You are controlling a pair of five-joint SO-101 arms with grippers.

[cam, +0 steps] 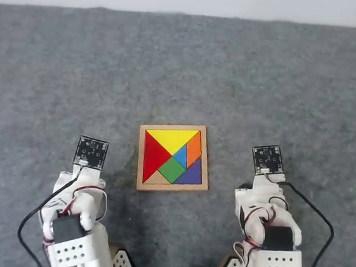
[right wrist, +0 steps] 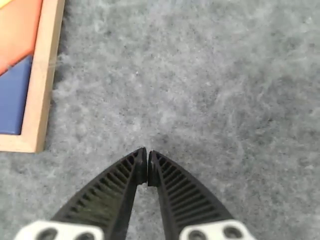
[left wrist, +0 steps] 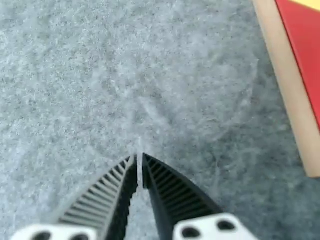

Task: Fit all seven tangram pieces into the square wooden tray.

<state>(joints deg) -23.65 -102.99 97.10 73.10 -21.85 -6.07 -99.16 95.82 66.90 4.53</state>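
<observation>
A: Status on the wooden tray (cam: 141,158)?
B: Centre frame, all seven tangram pieces (cam: 172,154) seated flush.
A: And the grippers?
B: left gripper (left wrist: 139,159), right gripper (right wrist: 147,152): pressed together, empty, parked lower left and lower right over the grey mat (cam: 49,71). Probably nothing left to grab.

- Square wooden tray (cam: 171,187): lies flat on the grey mat (cam: 182,67), filled.
- Pieces seated inside: yellow triangle (cam: 172,139), red triangle (cam: 154,156), orange parallelogram (cam: 194,151), light-blue triangle (cam: 179,156), green square (cam: 173,169), purple triangle (cam: 191,174), tan triangle (cam: 156,178).
</observation>
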